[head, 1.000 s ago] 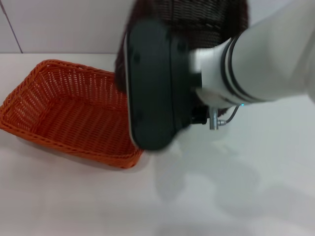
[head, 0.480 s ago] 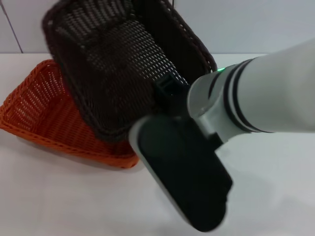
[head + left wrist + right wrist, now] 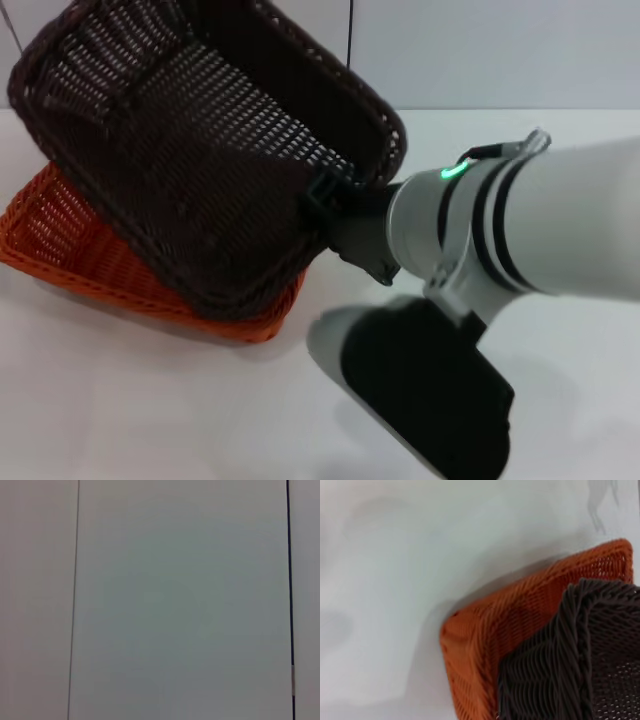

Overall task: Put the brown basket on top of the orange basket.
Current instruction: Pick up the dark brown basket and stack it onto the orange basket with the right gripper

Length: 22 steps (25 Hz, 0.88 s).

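Observation:
The brown basket [image 3: 200, 150] hangs tilted in the air, its open side facing me, over the orange basket [image 3: 60, 250] and hiding most of it. My right gripper [image 3: 322, 200] is shut on the brown basket's right-hand rim, with the white arm reaching in from the right. The orange basket rests on the white table at the left. In the right wrist view a corner of the brown basket [image 3: 580, 655] overlaps the orange basket [image 3: 485, 640]. My left gripper is out of view.
The white table [image 3: 150, 400] stretches in front and to the right. A pale wall stands behind the baskets. The left wrist view shows only a pale panelled wall [image 3: 175, 605]. My right arm's dark wrist camera housing fills the lower right.
My right arm has swung round and carried the brown basket from the back centre leftward, over the orange basket. The orange basket has not moved.

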Tool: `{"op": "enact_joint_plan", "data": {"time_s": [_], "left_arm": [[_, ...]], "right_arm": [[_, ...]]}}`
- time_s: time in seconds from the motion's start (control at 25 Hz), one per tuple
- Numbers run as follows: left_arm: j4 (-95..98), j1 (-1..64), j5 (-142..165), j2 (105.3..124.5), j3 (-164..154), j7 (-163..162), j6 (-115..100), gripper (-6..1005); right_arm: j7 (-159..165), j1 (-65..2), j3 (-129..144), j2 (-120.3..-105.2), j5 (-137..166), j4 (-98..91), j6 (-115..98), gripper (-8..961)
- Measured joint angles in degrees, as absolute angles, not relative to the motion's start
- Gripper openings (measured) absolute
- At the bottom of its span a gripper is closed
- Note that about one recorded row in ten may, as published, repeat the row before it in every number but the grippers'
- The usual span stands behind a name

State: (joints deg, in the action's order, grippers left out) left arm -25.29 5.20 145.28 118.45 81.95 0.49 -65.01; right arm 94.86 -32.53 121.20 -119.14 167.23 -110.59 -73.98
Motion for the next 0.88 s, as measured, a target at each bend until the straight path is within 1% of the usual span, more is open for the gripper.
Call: {"op": "enact_joint_plan", "data": {"time_s": [0.08, 0.36, 0.88], "left_arm": [[-25.2, 5.3, 145.3, 118.47, 81.8, 0.5, -64.7, 728], [-25.3, 5.6, 145.2, 118.48, 81.5, 0.4, -64.5, 728], [-25.0, 5.1, 145.6, 118.47, 81.3, 0.4, -64.2, 728]], "right_arm": [[92.6, -29.9, 122.0, -119.27, 167.2, -110.4, -70.9, 189], [92.0, -27.4, 122.7, -119.12, 167.1, -110.0, -64.7, 196], [90.7, -26.2, 123.6, -119.0, 167.1, -107.8, -61.5, 209]]}}
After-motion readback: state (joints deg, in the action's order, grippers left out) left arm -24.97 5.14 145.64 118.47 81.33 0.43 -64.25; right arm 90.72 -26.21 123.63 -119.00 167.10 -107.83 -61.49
